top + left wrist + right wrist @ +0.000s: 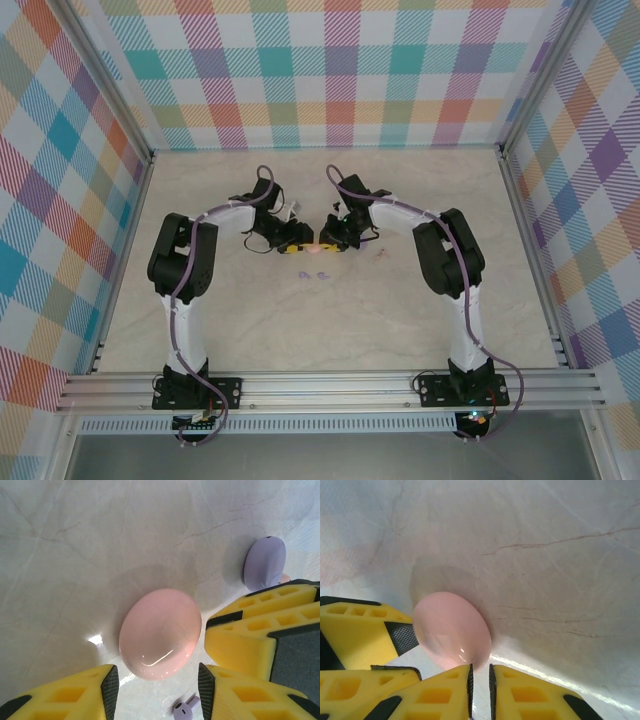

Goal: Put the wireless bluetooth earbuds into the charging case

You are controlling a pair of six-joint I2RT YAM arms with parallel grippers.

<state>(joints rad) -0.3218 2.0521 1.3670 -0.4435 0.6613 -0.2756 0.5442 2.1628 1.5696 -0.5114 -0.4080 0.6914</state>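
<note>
Pastel plaid walls on three sides, pale marbled bench [330, 330] below. From above: both arms bent inward, left end effector [292, 243] and right end effector [331, 238] nearly nose to nose mid-bench, a salmon-pink charging case at their tips, two lilac earbuds [305, 278] loose on the marble just nearer the bases. From the left wrist: left end effector [155, 695] parted partway and gripping nothing. Pink case [160, 635] flat and glossy ahead of the gap, one earbud [184, 710] close by the right-hand finger. Purple charging case [265, 562] further off, past the other arm's yellow finger and apart from the pink one, only its smooth outside showing. From the right wrist: right end effector [480, 685] pressed almost together, a mere slit between the fingers, tips touching the pink case's near rim. Impossible to tell whether pinching that rim or merely nudging it. Left arm's black pad just beside the pink case. Likely trouble from here: mixing up the two charging cases — same shape, different colour. Also a glossy dome on smooth stone, apt to skid or flip under closed tips. Loose earbuds near enough to be swept aside by a low finger.
</note>
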